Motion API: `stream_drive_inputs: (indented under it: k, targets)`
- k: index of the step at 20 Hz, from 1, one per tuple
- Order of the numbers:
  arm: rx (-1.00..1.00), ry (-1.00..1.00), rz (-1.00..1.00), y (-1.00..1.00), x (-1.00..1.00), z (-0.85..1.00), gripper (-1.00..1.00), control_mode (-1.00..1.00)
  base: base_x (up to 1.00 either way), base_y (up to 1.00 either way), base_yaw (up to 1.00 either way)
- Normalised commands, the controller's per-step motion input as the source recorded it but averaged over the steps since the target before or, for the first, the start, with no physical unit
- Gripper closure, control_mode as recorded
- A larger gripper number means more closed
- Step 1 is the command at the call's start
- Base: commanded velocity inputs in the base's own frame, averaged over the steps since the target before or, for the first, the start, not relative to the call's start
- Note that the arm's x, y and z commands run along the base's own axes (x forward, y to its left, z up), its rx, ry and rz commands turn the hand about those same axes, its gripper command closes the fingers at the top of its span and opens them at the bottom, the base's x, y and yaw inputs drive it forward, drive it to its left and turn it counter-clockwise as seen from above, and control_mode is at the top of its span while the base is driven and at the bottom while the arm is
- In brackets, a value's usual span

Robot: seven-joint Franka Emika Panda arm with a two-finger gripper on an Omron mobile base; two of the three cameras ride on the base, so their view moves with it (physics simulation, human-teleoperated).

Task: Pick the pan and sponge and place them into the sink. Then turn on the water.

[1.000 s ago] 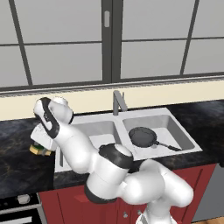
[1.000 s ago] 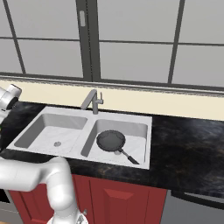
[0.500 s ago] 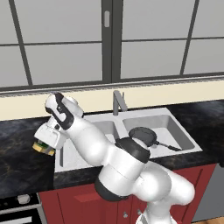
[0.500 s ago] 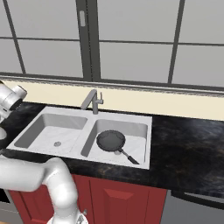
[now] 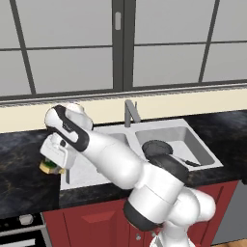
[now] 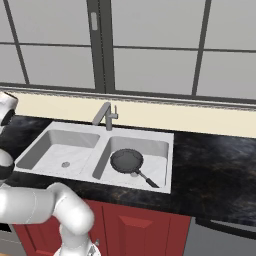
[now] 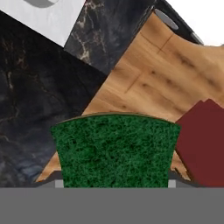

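End effector (image 5: 50,166) pinches the sponge (image 7: 114,148), its fingertips hidden behind the green face.

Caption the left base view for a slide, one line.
Arm holds the sponge in its fingers above the counter, left of the sink; pan in right basin.

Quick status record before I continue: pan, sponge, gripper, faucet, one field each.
pan: in the sink's right basin, handle toward the front right corner
sponge: between the gripper's fingers, green side facing the hand camera, over the counter left of the sink
gripper: closed on the sponge
faucet: no water visible
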Motion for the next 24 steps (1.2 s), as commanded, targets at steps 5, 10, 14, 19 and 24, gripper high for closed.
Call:
stream_drive_inputs:
  k: [5, 10, 14, 19, 24]
  targets:
    - [-0.17, -0.09, -0.06, -0.25, -0.28, 0.15, 1.0, -1.0, 0.0, 0.0, 0.0]
    - [-0.15, -0.01, -0.06, -0.3, -0.2, 0.23, 1.0, -1.0, 0.0, 0.0, 0.0]
    - [-0.12, 0.0, -0.06, -0.34, -0.19, 0.3, 1.0, -1.0, 0.0, 0.0, 0.0]
    - [-0.13, -0.01, -0.06, -0.35, -0.14, 0.3, 1.0, -1.0, 0.0, 0.0, 0.0]
    - [-0.13, -0.01, -0.06, -0.36, -0.1, 0.26, 1.0, -1.0, 0.0, 0.0, 0.0]
